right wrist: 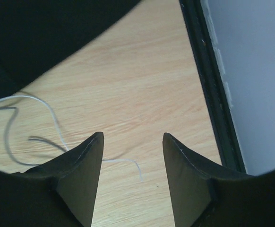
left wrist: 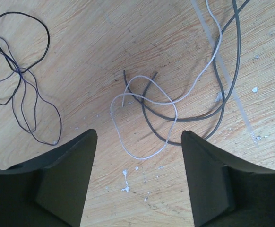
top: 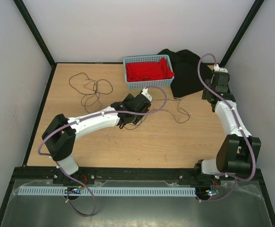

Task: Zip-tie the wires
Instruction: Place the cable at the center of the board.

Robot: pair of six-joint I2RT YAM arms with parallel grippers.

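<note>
Wires lie loose on the table, just past the tips of the left gripper, which is spread wide and holds nothing.

The wooden table carries loose wires, a blue basket, black cloth.

You are getting soft, even light from above; the table is showing only faint shadows under the arms. Up close, the left gripper's fingers and the right gripper's fingers are blurring into dark, featureless shapes, while the wood grain is reading sharp.
</note>
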